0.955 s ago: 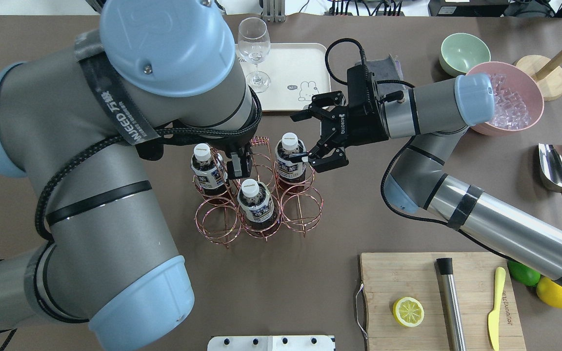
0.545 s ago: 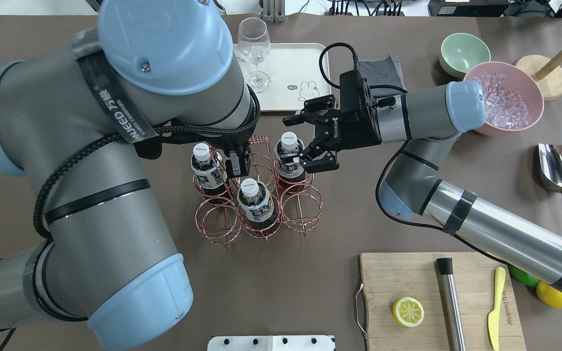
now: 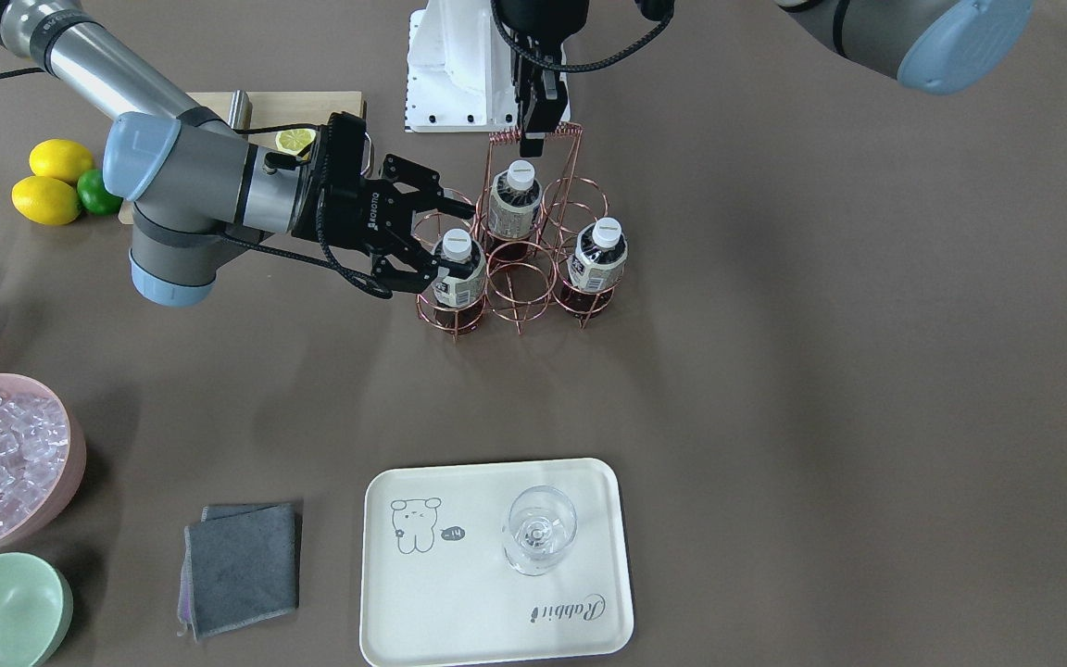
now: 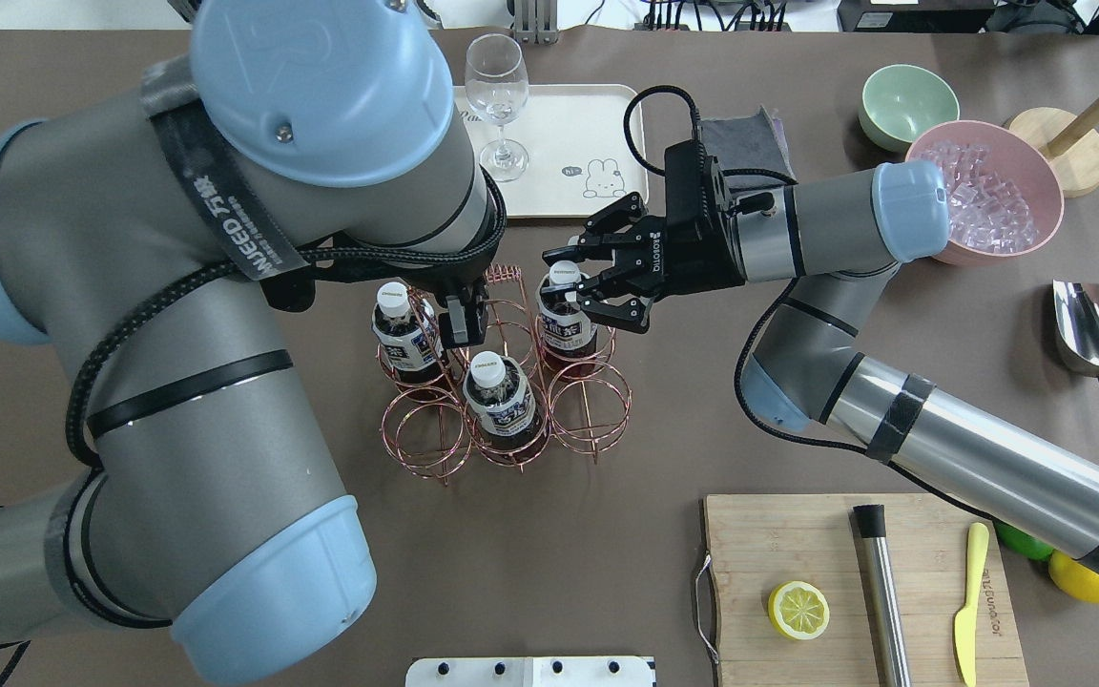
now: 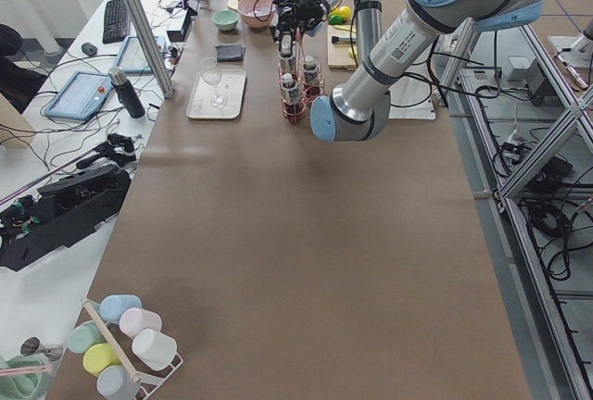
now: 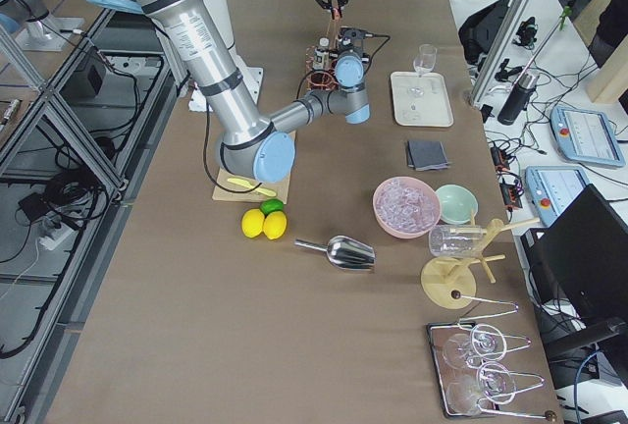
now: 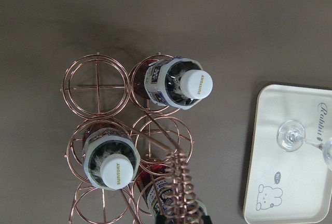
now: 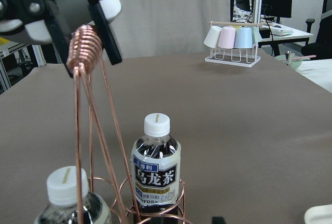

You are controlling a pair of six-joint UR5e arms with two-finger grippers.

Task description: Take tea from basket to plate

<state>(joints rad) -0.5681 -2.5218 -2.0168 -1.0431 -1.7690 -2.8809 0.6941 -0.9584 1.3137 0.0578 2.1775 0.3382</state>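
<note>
Three tea bottles stand in the copper wire basket [image 4: 597, 405]. My right gripper [image 4: 575, 282] is open, its fingers on either side of the neck of the far right bottle [image 4: 566, 324], which also shows in the front view [image 3: 453, 278]. The other bottles [image 4: 395, 329] [image 4: 499, 396] stand untouched. My left gripper [image 4: 466, 320] is shut on the coiled top of the basket handle [image 3: 533, 136], seen too in the right wrist view [image 8: 85, 40]. The cream plate [image 4: 569, 134] lies beyond the basket and carries a wine glass [image 4: 497, 95].
A grey cloth [image 3: 242, 565] lies beside the plate. A pink bowl of ice [image 4: 988, 191] and a green bowl [image 4: 907, 105] stand at the far right. A metal scoop [image 4: 1093, 334] and a cutting board [image 4: 798, 544] with a half lemon lie near right.
My right gripper has moved left and now straddles the far right bottle's neck. My left gripper has stayed on the basket handle.
</note>
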